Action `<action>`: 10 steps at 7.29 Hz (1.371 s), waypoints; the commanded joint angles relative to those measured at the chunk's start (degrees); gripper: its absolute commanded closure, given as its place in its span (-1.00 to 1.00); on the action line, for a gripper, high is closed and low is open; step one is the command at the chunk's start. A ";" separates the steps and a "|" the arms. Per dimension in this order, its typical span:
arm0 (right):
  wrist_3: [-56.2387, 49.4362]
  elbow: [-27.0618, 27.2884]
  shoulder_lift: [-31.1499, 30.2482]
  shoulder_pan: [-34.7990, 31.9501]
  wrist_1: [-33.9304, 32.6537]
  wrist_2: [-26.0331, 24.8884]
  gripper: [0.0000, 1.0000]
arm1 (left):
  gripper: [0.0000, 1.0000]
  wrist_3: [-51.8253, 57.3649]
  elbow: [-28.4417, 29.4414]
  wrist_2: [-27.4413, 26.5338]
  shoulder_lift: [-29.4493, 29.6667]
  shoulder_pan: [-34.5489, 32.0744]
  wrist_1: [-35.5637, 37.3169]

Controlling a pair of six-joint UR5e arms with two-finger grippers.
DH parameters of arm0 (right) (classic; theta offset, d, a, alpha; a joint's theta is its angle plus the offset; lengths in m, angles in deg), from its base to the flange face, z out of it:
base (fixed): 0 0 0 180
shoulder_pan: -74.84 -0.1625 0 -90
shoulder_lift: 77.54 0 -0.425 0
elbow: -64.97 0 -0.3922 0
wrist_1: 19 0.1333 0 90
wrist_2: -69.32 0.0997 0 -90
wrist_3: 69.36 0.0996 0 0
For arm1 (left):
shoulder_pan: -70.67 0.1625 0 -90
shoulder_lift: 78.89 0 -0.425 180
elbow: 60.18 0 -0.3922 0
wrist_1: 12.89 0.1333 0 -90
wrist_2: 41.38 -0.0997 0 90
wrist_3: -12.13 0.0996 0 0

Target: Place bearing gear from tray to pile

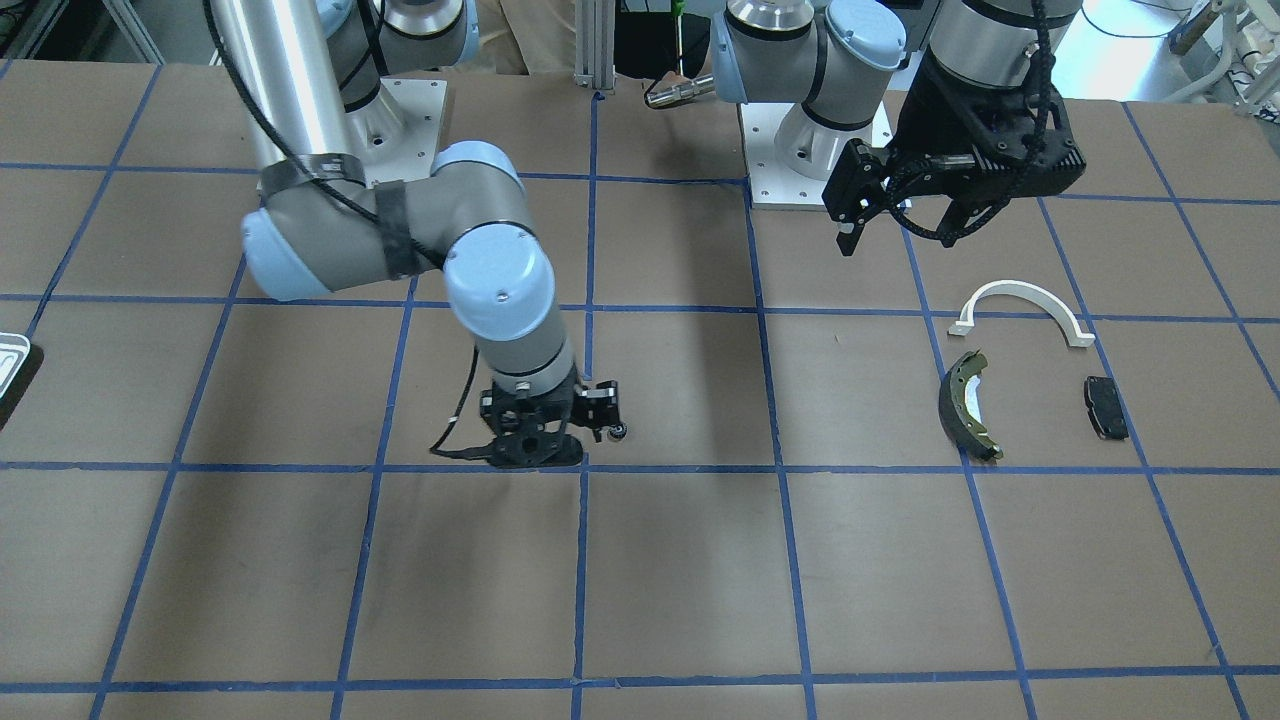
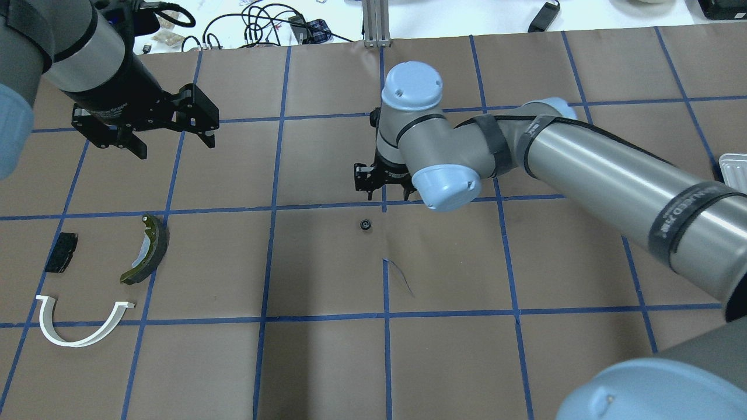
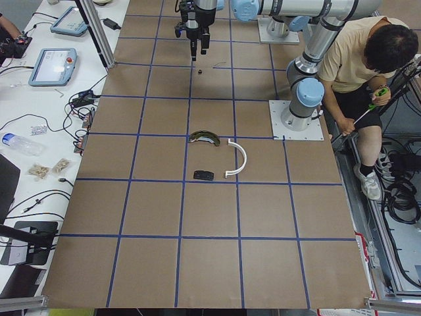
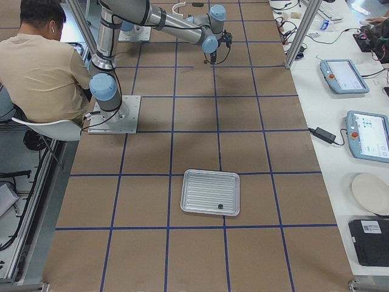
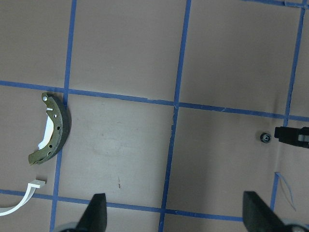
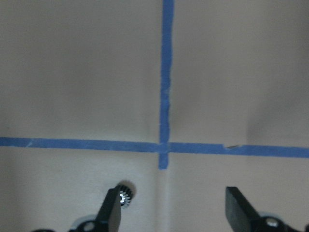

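Bearing gear point(image 2: 365, 224) loose on the desk at overhead centre, well apart from the tray point(image 4: 209, 173), just beside one fingertip point(image 6: 115, 205) of the spread, empty right tool point(image 6: 175, 212). Left tool point(image 2: 174, 140), also spread, upper left and nearer the pile point(image 2: 147, 251); gear toward its lower right, likely its pickup.

right gripper point(image 6: 175, 210) jaws spread wide over the brown table point(image 6: 72, 72). bearing gear point(image 6: 125, 194) lies by the view-left finger's tip (contact unclear), just under the blue tape cross point(image 6: 164, 146).
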 commanded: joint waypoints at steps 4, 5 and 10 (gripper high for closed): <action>-43.87 -0.76 -5.60 36.89 6.63 -6.98 -1.00 | -1.00 -7.68 -3.20 1.91 14.60 -9.77 5.98; -55.96 -0.68 -5.34 44.37 6.72 -7.08 -1.00 | -1.00 -12.59 -4.86 1.99 19.26 -12.51 12.08; -103.46 -2.68 2.90 64.90 -1.08 -9.27 -1.00 | -1.00 -21.86 -6.28 1.46 32.12 -22.11 26.90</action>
